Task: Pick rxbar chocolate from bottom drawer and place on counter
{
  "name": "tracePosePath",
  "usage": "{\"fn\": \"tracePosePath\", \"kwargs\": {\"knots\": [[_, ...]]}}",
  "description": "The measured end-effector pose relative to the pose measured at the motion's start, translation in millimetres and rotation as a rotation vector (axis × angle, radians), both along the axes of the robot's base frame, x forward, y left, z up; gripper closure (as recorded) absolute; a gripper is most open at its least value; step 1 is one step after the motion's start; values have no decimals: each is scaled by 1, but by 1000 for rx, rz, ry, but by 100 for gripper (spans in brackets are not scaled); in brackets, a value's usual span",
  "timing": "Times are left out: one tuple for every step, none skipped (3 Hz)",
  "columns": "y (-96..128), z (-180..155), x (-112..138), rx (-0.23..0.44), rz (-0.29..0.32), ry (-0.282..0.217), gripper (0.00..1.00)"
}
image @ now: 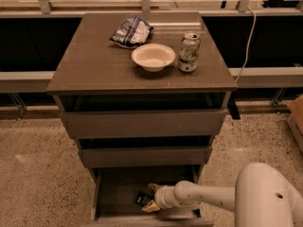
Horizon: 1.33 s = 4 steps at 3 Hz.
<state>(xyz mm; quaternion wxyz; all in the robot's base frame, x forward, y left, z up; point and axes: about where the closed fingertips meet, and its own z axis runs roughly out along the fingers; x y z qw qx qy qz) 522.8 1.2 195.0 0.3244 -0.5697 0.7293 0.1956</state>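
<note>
The bottom drawer (109, 193) is pulled open at the foot of the cabinet. The rxbar chocolate (141, 200), a small black bar with white print, lies on its floor near the front. My gripper (149, 198) reaches in from the right, low inside the drawer. Its two tan fingers (152, 187) sit on either side of the bar and are closing on it. The counter (94, 65) is the cabinet's flat grey-brown top, well above the gripper.
On the counter stand a white bowl (153, 56), a can (189, 51) to its right and a blue-and-white chip bag (131, 31) behind. The two upper drawers (142, 123) stick out slightly above the gripper. My white arm (265, 197) fills the lower right.
</note>
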Motion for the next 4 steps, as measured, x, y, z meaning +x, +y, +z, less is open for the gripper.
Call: {"fn": "tracePosePath", "kwargs": {"knots": [[-19,-19,6,4,-36,-1,28],[-30,-40,10,-7,-57,17,25],[-38,-61,15,-23,-67,24,35],[-41,-80,20,-40,-66,28,40]]}}
